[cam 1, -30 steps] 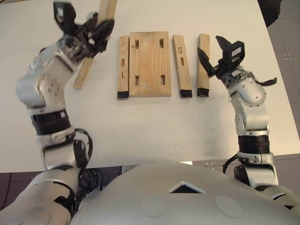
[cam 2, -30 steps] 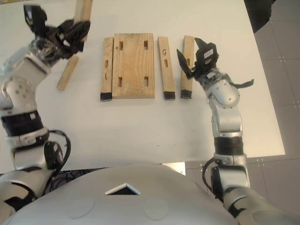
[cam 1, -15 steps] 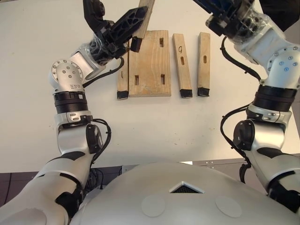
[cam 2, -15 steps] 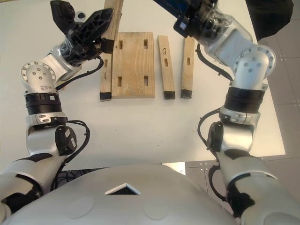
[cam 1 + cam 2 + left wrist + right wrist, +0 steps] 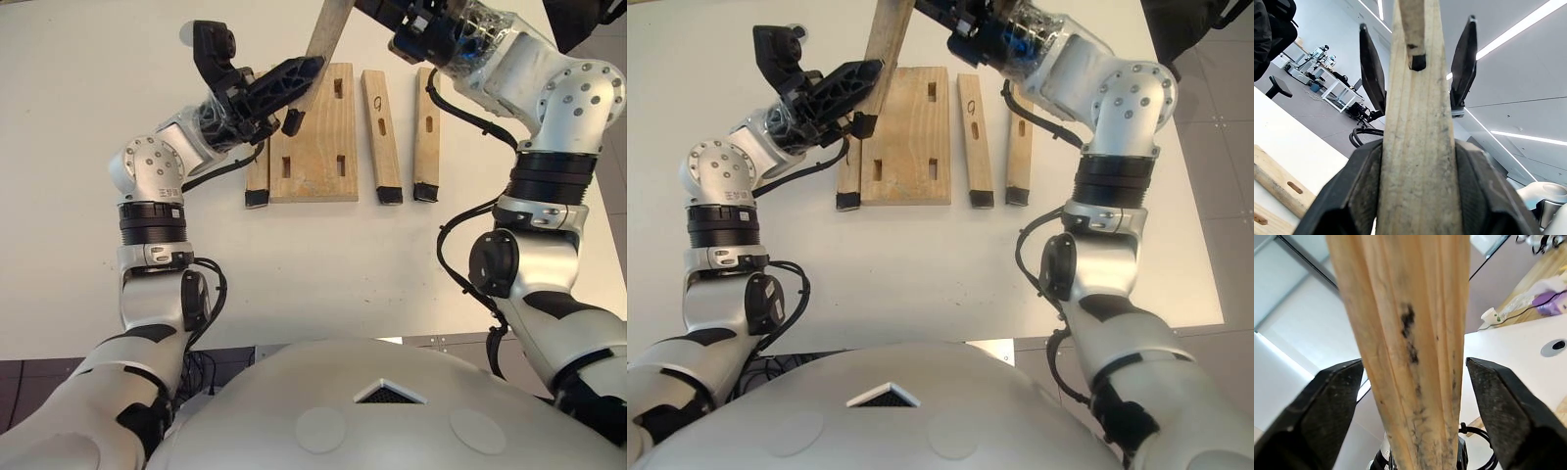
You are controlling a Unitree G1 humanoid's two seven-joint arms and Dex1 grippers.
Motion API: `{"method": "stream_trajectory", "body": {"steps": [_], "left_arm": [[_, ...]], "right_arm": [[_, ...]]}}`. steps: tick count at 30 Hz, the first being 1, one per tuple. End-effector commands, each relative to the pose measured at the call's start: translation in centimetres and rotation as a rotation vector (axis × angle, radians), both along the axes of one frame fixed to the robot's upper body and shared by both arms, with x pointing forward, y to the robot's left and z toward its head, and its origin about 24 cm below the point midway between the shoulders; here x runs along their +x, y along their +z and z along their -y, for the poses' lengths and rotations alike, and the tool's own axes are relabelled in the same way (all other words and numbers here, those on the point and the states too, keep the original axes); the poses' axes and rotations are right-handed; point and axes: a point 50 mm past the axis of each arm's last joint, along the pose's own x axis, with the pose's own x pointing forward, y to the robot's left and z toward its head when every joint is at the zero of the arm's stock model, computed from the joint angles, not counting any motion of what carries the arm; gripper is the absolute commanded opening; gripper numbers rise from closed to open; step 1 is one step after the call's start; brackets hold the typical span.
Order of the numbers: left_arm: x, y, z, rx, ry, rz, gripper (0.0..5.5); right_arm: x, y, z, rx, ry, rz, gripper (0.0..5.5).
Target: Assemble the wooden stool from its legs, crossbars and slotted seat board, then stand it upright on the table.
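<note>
Table [image 5: 323,264]: white, carrying the loose parts.
Seat [image 5: 313,137]: flat at mid-table, slots up.
Three legs [image 5: 380,137]: flat; one against the seat's left edge, two just right of it.
Fourth leg [image 5: 328,34]: in the air, tilted, black tip over the seat's left side.
Left gripper [image 5: 304,73]: clamped on the fourth leg near its tip.
Right gripper [image 5: 1414,363]: fingers apart, straddling its upper end; we see gaps on both sides.

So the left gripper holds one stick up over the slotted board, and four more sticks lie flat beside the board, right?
Yes, four sticks lie flat beside the board, two on its left, two on its right, as the earlier left eye view shows. The left gripper does hold one stick up.
</note>
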Motion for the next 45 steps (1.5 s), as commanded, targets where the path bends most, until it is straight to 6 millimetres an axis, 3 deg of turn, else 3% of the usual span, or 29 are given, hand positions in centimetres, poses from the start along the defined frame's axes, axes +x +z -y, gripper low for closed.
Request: {"method": "stream_trajectory", "body": {"steps": [1, 6, 13, 15, 21, 25, 32, 41, 45], "left_arm": [[0.2, 0.5, -0.2, 0.008, 0.006, 0.027, 1.99], [0.1, 0.4, -0.1, 0.015, -0.003, 0.028, 1.99], [0.3, 0.2, -0.3, 0.025, 0.013, 0.003, 1.99], [0.6, -0.3, -1.1, 0.060, 0.062, -0.024, 2.51], [1.2, -2.7, -6.5, 0.185, 0.376, -0.121, 3.34], [2.5, -4.0, -8.4, 0.341, 0.627, -0.135, 3.45], [3.1, -4.3, -8.8, 0.337, 0.670, -0.150, 3.45], [3.2, -4.5, -9.2, 0.343, 0.683, -0.166, 3.45], [4.0, -3.3, -11.3, 0.350, 0.781, -0.164, 3.45]], "right_arm": [[0.0, 0.7, -0.2, 0.010, 0.029, -0.007, 2.91], [0.1, 0.6, -0.1, 0.008, 0.029, -0.024, 2.21], [-0.1, -0.1, -0.3, -0.072, 0.016, 0.007, 2.15], [-0.5, -0.5, -0.2, -0.090, -0.009, 0.107, 2.08], [-1.4, -2.1, 1.6, -0.116, -0.085, 0.327, 2.07], [-2.0, -4.3, 2.9, -0.257, -0.117, 0.459, 2.07], [-2.0, -7.8, 2.6, -0.360, -0.123, 0.522, 2.06], [-3.0, -10.9, 2.5, -0.460, 0.006, 0.543, 2.06], [-4.0, -11.3, 3.0, -0.498, 0.157, 0.607, 2.05]]}}
